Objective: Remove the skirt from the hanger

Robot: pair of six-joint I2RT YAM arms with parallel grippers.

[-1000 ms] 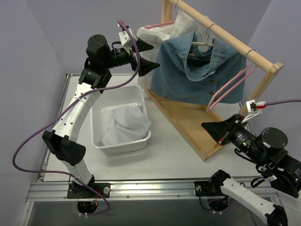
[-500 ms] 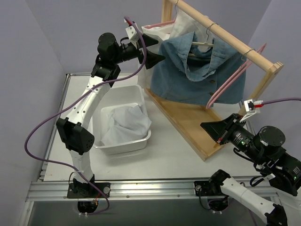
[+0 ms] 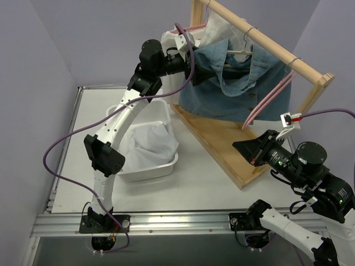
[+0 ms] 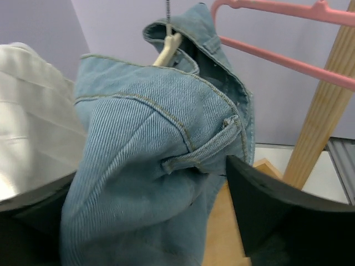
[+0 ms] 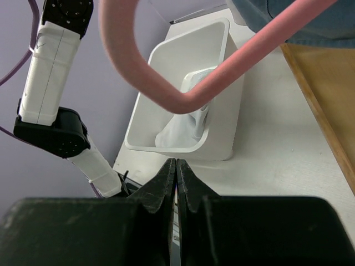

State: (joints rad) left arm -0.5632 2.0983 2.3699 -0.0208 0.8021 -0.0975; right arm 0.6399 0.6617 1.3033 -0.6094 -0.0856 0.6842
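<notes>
A blue denim skirt (image 3: 233, 88) hangs on a cream hanger (image 3: 238, 51) from the wooden rack's rail (image 3: 260, 37). My left gripper (image 3: 201, 65) is open with its jaws around the skirt's left upper edge; in the left wrist view the denim waistband (image 4: 166, 144) fills the gap between the black fingers (image 4: 277, 210). The hanger's neck (image 4: 166, 47) shows above it. My right gripper (image 3: 244, 148) is shut and empty, hovering over the rack's base at the right. An empty pink hanger (image 5: 188, 94) hangs just in front of it.
A white bin (image 3: 169, 119) holding a white garment (image 3: 147, 145) stands on the table left of the rack's wooden base (image 3: 222, 141). Another white garment (image 3: 213, 25) hangs on the rail behind the skirt. A pink hanger (image 3: 272, 97) hangs at the rail's right end.
My left arm has swung right and reached forward, so its open jaws now surround the skirt's left edge. My right gripper has crept slightly left and stays shut.
</notes>
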